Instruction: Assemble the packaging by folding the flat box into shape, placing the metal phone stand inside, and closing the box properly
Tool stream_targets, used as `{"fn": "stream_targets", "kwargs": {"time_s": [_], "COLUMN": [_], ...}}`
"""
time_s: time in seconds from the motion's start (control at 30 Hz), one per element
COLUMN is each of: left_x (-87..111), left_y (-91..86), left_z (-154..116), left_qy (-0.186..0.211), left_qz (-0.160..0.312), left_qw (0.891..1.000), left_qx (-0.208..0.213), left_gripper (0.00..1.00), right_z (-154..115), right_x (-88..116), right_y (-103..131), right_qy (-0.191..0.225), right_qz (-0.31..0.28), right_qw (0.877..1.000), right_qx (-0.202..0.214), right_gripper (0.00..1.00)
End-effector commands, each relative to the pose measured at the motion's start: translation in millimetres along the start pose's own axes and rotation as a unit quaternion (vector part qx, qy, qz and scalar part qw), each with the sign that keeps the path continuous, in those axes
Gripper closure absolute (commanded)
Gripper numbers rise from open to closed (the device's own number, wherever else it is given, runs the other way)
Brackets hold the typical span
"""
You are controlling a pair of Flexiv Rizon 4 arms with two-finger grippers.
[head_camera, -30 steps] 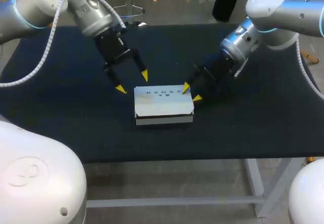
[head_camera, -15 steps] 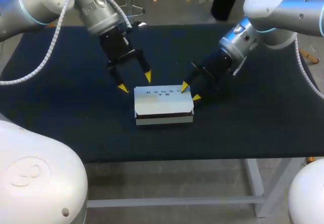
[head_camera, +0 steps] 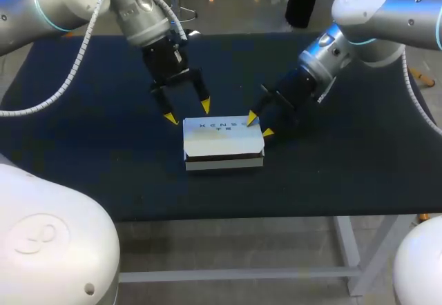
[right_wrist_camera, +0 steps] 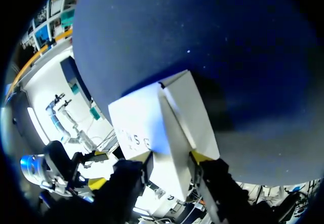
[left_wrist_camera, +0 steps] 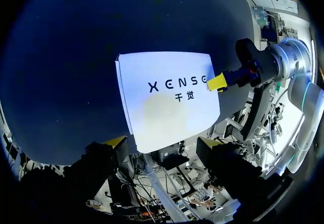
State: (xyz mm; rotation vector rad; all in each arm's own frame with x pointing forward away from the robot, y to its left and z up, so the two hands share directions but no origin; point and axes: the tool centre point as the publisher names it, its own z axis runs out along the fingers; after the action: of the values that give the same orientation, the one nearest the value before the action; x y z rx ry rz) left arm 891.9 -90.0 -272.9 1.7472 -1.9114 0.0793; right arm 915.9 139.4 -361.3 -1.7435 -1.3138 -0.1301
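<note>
You have one white folded cardboard box (head_camera: 222,143) on the dark blue cloth-covered table (head_camera: 90,160), and two arms, each with one gripper. No phone stand shows in any view. The box lies flat near the middle of the table, its lid down.

Your left gripper (head_camera: 188,112) hangs above the box's far left corner, clear of it, its yellow-tipped fingers (head_camera: 170,118) spread wide. In the left wrist view the box (left_wrist_camera: 167,97) lies just ahead of that gripper (left_wrist_camera: 162,143). The left arm comes in from the far left, its wrist pointing down at a slant.

Your right gripper (head_camera: 260,125) sits at the box's far right corner, against it. You cannot tell whether it is clamped on the box or only touching. The right arm slants low from the right.
</note>
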Motion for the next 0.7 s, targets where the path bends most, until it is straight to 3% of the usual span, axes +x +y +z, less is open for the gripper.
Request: {"fn": "stream_targets", "kwargs": {"time_s": [0.03,0.17,0.37,0.63,0.7], "left_x": [4.8,8.4,13.7,20.9,23.6], "left_y": [10.0,12.6,20.1,38.7,38.7], "left_z": [-1.4,0.2,5.2,13.6,15.0], "left_qy": [-0.017,-0.04,-0.083,-0.131,-0.145], "left_qz": [0.024,0.069,0.144,0.287,0.313], "left_qw": [0.999,0.996,0.985,0.948,0.939], "left_qx": [0.028,0.045,0.045,0.038,0.003], "left_gripper": [0.05,0.0,0.0,0.0,0.0], "right_z": [1.1,1.1,1.1,1.1,1.1], "right_x": [-0.4,-0.4,-0.4,-0.4,-0.4], "right_y": [0.3,0.3,0.3,0.3,0.3], "right_qy": [0.0,0.0,0.0,0.0,0.0], "right_qz": [0.0,0.0,0.0,0.0,0.0], "right_qw": [1.0,1.0,1.0,1.0,1.0], "right_qx": [0.0,0.0,0.0,0.0,0.0], "right_gripper": [0.51,0.51,0.51,0.52,0.52]}}
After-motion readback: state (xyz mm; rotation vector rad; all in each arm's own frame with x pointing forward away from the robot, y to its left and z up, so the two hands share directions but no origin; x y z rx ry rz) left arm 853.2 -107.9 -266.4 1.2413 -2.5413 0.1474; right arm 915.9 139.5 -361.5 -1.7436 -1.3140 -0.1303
